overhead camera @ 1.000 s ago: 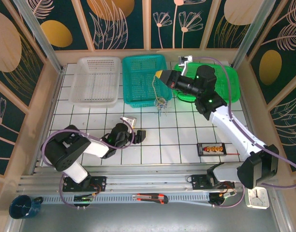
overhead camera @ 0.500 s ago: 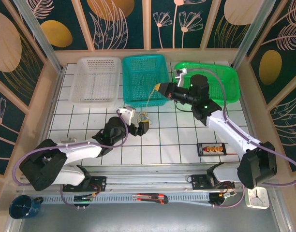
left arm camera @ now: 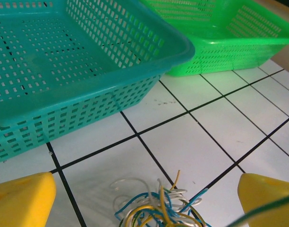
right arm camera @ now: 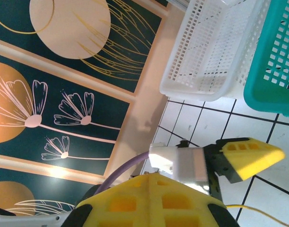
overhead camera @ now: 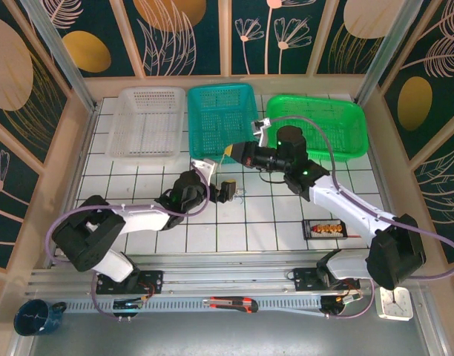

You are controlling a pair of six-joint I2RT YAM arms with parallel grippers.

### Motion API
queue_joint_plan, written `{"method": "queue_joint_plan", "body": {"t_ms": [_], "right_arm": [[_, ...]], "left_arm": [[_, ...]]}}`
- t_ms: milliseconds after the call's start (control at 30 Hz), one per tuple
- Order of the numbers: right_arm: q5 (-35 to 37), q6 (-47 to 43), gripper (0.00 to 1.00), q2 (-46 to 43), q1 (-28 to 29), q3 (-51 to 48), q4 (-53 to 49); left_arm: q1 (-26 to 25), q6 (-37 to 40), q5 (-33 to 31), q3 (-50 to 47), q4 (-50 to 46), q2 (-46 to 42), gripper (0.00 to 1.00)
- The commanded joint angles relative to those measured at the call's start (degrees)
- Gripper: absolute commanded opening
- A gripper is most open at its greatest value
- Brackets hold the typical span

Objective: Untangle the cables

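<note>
The cables (left arm camera: 158, 208) are a small tangle of blue, white and yellow wires lying on the white tiles in front of the teal basket (left arm camera: 88, 101). In the top view the cables (overhead camera: 239, 195) lie just right of my left gripper (overhead camera: 231, 189). My left gripper (left arm camera: 144, 210) is open, its yellow fingers (left arm camera: 21, 201) standing wide on either side of the tangle. Just above it, my right gripper (overhead camera: 230, 153) is shut. In the right wrist view my right gripper (right arm camera: 149, 177) has a thin yellow wire (right arm camera: 258, 211) running out from beside its closed jaws.
Three baskets line the back: white (overhead camera: 147, 152), teal (overhead camera: 205, 152) and green (overhead camera: 357, 141). A black tray (overhead camera: 329, 228) sits on the tiles at the right. A box cutter (overhead camera: 231, 302), a clock (overhead camera: 394, 304) and a mug (overhead camera: 34, 317) lie along the near rail.
The right gripper came down and to the left, and the hanging tangle now rests on the tiles. The left arm reached out to the tangle and its jaws opened wider.
</note>
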Motion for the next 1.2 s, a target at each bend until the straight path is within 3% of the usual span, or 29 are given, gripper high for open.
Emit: {"method": "queue_joint_plan", "body": {"t_ms": [0,200,400,533,667,967,1067,1167], "right_arm": [[1.0,-1.1,0.00,-1.0,1.1,-0.2,1.5],[0.9,-1.4,0.00,-0.9,1.4,2.2,1.0],[-3.7,1.4,0.00,1.0,0.1,8.2,4.5],[-6.2,3.5,0.00,1.9,-2.2,14.2,6.3],[-7.5,5.6,0.00,1.7,-5.5,18.9,7.7],[-6.7,8.5,0.00,0.1,-14.0,23.2,9.6],[-5.6,8.7,0.00,-0.4,-17.5,21.7,9.4],[-4.1,8.7,0.00,-0.8,-20.9,18.7,10.0]], "left_arm": [[0.3,0.4,0.5,1.6,3.4,2.2,0.94],[0.3,-0.8,3.1,0.5,5.7,6.3,0.63],[0.4,-2.0,3.4,-2.4,8.8,9.1,0.32],[0.4,-3.0,3.8,-4.0,9.8,12.1,0.21],[0.4,-4.0,3.7,-5.9,11.4,12.6,0.17],[0.4,-5.5,4.2,-8.1,12.9,12.1,0.19],[0.5,-6.1,4.6,-8.0,11.8,9.9,0.36],[0.5,-6.6,4.8,-7.4,9.5,5.4,0.60]]}}
